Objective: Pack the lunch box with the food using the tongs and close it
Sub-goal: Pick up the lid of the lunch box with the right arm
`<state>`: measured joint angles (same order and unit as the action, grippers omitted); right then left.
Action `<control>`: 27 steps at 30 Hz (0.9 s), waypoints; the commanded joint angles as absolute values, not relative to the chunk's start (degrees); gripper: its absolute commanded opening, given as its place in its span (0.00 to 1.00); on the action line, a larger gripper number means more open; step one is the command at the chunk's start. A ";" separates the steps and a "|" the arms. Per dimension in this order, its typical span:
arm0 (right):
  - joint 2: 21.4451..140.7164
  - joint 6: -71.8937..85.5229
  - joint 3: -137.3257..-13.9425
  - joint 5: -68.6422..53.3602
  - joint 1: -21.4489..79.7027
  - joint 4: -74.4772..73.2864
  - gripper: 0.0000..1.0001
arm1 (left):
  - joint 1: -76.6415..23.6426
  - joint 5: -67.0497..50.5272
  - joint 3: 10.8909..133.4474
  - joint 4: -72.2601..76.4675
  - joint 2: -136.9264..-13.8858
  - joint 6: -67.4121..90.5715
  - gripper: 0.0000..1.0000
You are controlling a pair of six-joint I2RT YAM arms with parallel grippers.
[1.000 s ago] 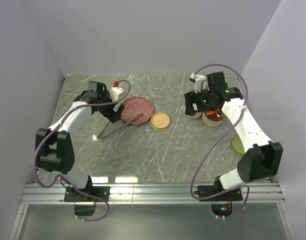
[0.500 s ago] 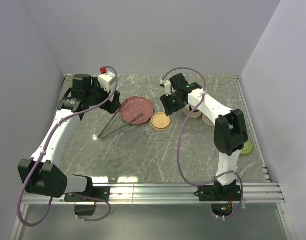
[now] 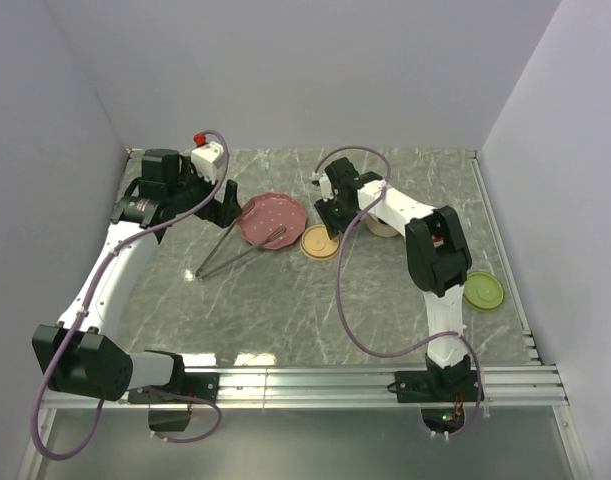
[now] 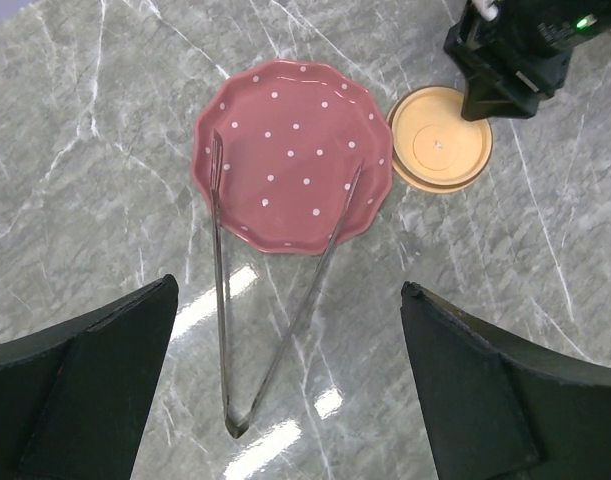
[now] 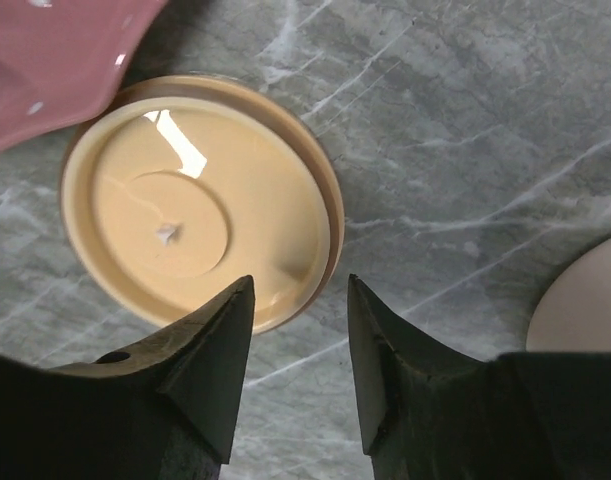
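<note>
The grey metal tongs (image 4: 275, 310) lie on the marble, joint toward me and both tips resting on the pink dotted plate (image 4: 290, 150). My left gripper (image 4: 290, 288) hangs open high above them, touching nothing. From above, the tongs (image 3: 235, 252) are just right of my left gripper (image 3: 227, 208). My right gripper (image 5: 300, 282) hovers over the right rim of a round tan lid (image 5: 185, 200), jaws apart, one finger over the lid and one outside it. The beige lunch box (image 3: 388, 228) sits partly hidden behind the right arm. The food is hidden.
A green lid (image 3: 482, 290) lies near the table's right edge. In the top view the tan lid (image 3: 320, 243) touches the pink plate (image 3: 273, 215). A pale rounded edge (image 5: 585, 300) shows at the right of the right wrist view. Walls close in the back and sides.
My right arm swung left from the containers to the tan lid and its jaws narrowed. The left arm rose, still open.
</note>
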<state>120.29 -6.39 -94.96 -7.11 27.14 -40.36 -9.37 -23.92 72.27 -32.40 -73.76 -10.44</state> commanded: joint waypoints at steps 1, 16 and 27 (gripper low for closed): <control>122.25 -5.80 -97.47 -4.75 27.51 -38.32 0.48 | -9.49 -24.43 72.77 -31.38 -71.63 -8.35 0.99; 124.28 -5.80 -95.71 -5.18 27.16 -37.88 0.00 | -9.58 -23.11 73.47 -28.04 -71.28 -5.10 0.99; 105.22 -2.20 -94.31 -24.06 21.89 -34.12 0.00 | -9.23 -44.54 81.84 -33.06 -74.62 -0.36 0.99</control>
